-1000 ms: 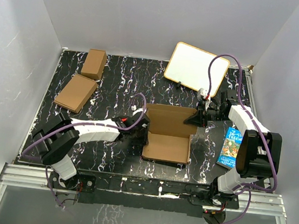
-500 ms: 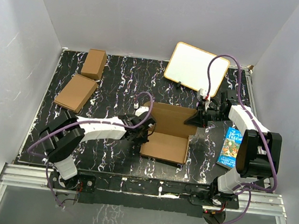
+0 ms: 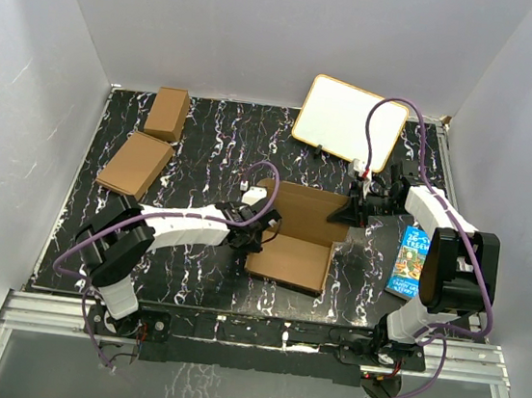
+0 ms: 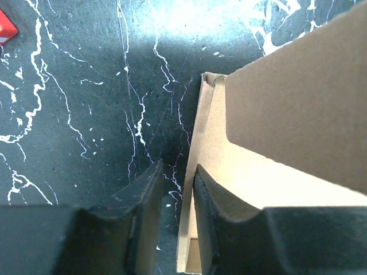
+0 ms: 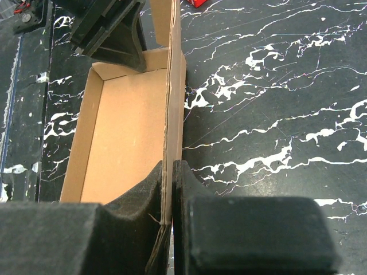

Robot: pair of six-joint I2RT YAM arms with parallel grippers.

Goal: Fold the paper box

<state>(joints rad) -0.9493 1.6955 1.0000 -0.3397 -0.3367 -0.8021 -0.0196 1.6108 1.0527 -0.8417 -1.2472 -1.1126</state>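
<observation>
The paper box (image 3: 304,215), a shallow brown cardboard mailer, lies half formed at the middle of the table with its near panel (image 3: 287,260) lying low and skewed. My left gripper (image 3: 259,236) is at the box's left side. In the left wrist view its jaws (image 4: 178,172) straddle the thin left wall (image 4: 198,137). The wall rests against the right finger, and a gap shows to the left finger. My right gripper (image 3: 354,210) is shut on the right edge of the box's raised back panel, with the cardboard pinched between its pads (image 5: 169,172).
Two other brown cartons (image 3: 168,112) (image 3: 135,165) stand at the back left. A white board (image 3: 349,120) leans at the back right. A blue book (image 3: 413,261) lies by the right arm. Grey walls enclose the black marbled table (image 3: 205,143).
My left gripper has moved right and slightly back against the box's left side, closing and then parting again. The near panel has shifted left and skewed. The right arm has stayed put.
</observation>
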